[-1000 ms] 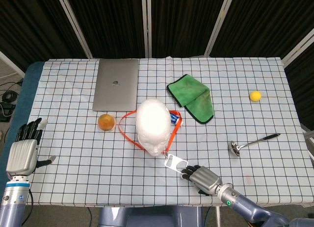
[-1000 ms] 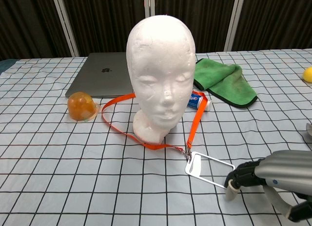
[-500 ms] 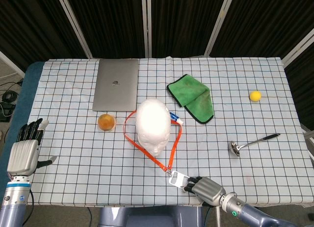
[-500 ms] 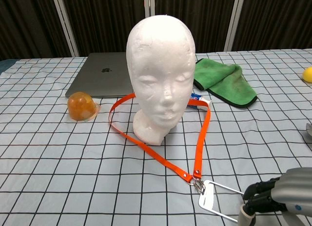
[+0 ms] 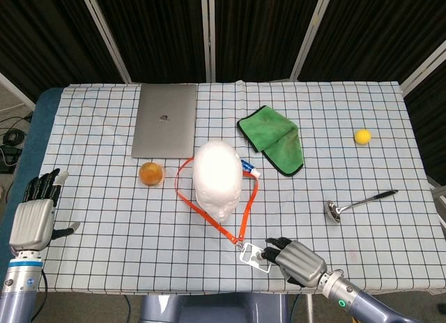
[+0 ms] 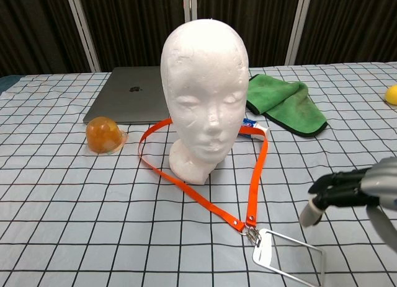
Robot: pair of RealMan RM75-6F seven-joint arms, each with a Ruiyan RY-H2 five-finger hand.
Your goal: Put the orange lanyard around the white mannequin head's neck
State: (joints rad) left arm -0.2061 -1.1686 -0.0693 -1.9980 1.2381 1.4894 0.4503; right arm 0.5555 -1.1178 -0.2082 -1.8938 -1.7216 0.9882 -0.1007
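Hand, right [image 6: 347,189]: hovers above the table near the front edge, fingers apart and holding nothing; the badge holder lies just below and beside it, just released.
Hand, left [image 5: 33,218]: sits far off at the table's left edge, fingers apart, empty, well away from everything.
Badge holder [image 6: 286,256]: clear sleeve lying flat on the checked tablecloth [image 6: 93,237], clipped to the front end of the lanyard.
Lanyard [image 6: 254,175]: orange strap lying in a loop on the cloth around the base of the head, its two sides meeting at the clip in front; a small blue and white packet [image 6: 251,127] lies by it behind the head.
Head [image 6: 205,76]: white mannequin standing upright mid-table, facing the robot, the strap around its foot rather than visibly up on the neck.
Step in hand: by my reading, the loop is on and the right hand is letting go; the task looks nearly done.
Next move: likely a clean withdrawal of the right hand without snagging the sleeve, or a lift of the strap if it should sit higher.
Bystanders: laptop [image 5: 164,121], green cloth [image 5: 273,143], orange ball [image 5: 150,173], ladle [image 5: 357,203], yellow ball [image 5: 362,136].
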